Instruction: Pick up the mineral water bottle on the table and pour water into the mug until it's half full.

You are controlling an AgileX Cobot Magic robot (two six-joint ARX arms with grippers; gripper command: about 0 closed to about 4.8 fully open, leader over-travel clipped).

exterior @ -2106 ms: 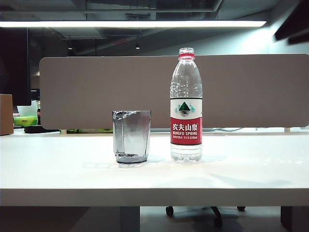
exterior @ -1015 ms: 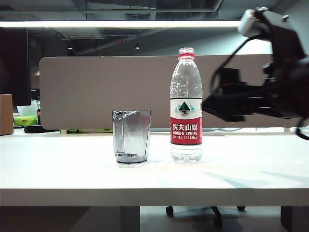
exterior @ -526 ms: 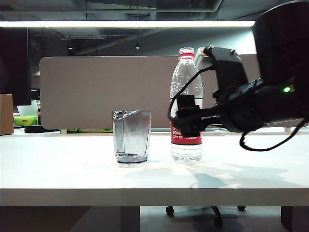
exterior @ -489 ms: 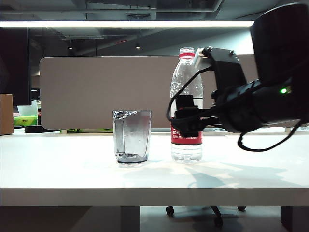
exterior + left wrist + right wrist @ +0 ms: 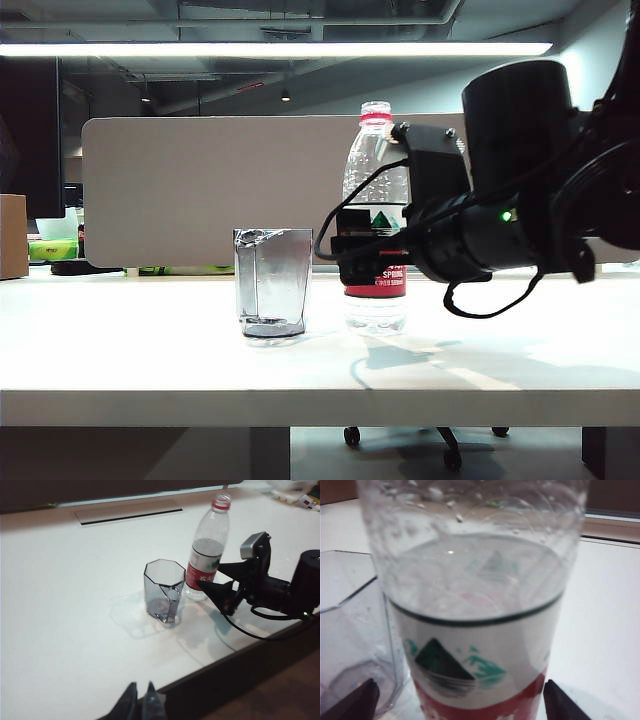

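The right gripper [image 5: 212,586] stands spread wide at the mineral water bottle [image 5: 375,215], one finger on each side of the label. Its own wrist camera shows both dark fingertips [image 5: 351,701] flanking the mineral water bottle [image 5: 475,600] with bare gaps beside it. From the side, the arm's black body covers part of the label, and the bottle stands upright. The mug [image 5: 272,282] stands just beside the bottle on the white table [image 5: 150,350], empty. The left gripper [image 5: 139,704] appears only in its own view, fingers nearly together, hanging off the table's front edge, well apart from both.
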